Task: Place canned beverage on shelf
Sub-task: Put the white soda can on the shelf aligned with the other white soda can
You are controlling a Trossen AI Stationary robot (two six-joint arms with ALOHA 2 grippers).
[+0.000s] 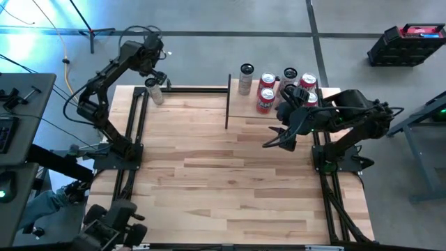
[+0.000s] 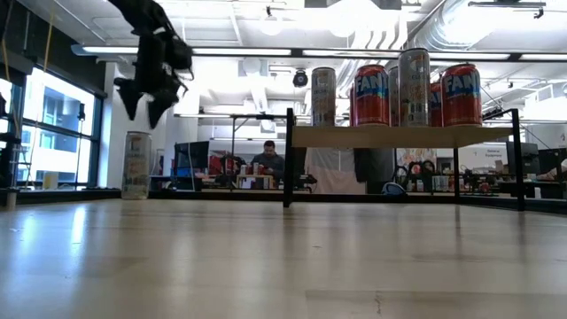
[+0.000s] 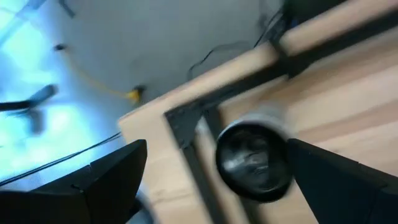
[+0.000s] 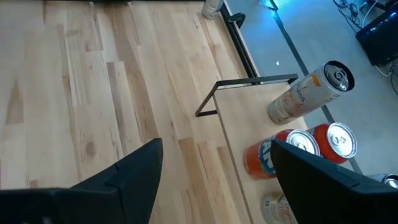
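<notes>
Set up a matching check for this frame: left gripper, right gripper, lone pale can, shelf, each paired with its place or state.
Things:
1. left gripper
2. right gripper
3. lone pale can
4. shelf

Places or states:
A. carries several cans, some of them red
B. open, hanging above the lone can at the table's far left corner
C. open over bare tabletop, beside the shelf
D. upright on the tabletop, not held

Pairs: 1-B, 2-C, 3-D, 4-A
</notes>
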